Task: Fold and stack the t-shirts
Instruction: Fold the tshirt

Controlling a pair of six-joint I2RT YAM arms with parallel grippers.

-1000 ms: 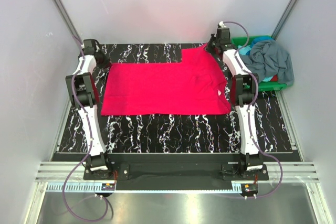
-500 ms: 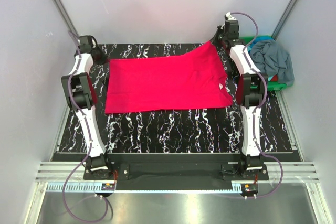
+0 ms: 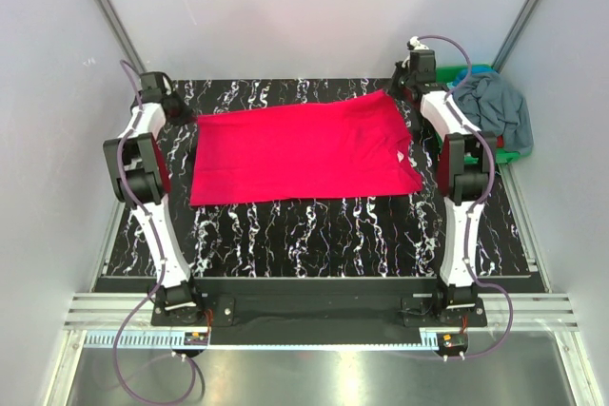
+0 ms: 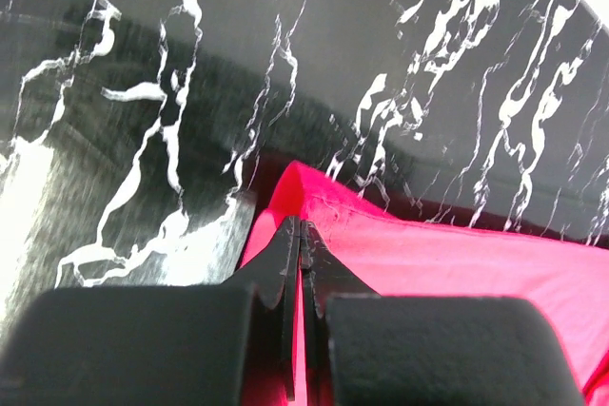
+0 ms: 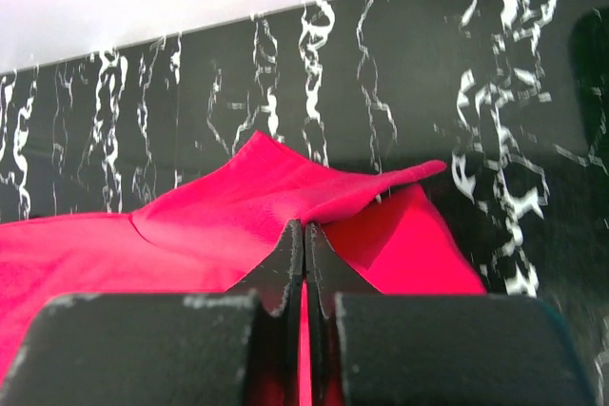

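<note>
So the pink shirt [image 3: 300, 154] is lying spread out across the middle of the black marbled table [image 3: 314, 225], mostly flat, with its far edge running between the two arms. The left gripper [image 4: 301, 235] is pinched fully closed on the shirt's far-left corner, and you can see pink cloth coming out from between the black fingers [image 4: 276, 263] in the left wrist view. It's the same on the other side: the right gripper [image 5: 304, 235] is clamped tight on the far-right corner, where the fabric bunches into a small raised fold just past the tips. The grey-blue shirt [image 3: 495, 106] is heaped in the green bin [image 3: 509, 155] at the far right of the table, untouched, so nothing is stacked yet. Whether another shirt is under that heap can't be made out from here. This looks like the very start of the job: shirt one is laid out and the first fold is probably about to happen. The next move likely calls for both arms to lift their corners together and carry the far edge toward the near edge at an even pace. If one side leads, the cloth will likely skew or wrinkle. The grips are thin pinches near the corners, so a jerk could slip one free.
</note>
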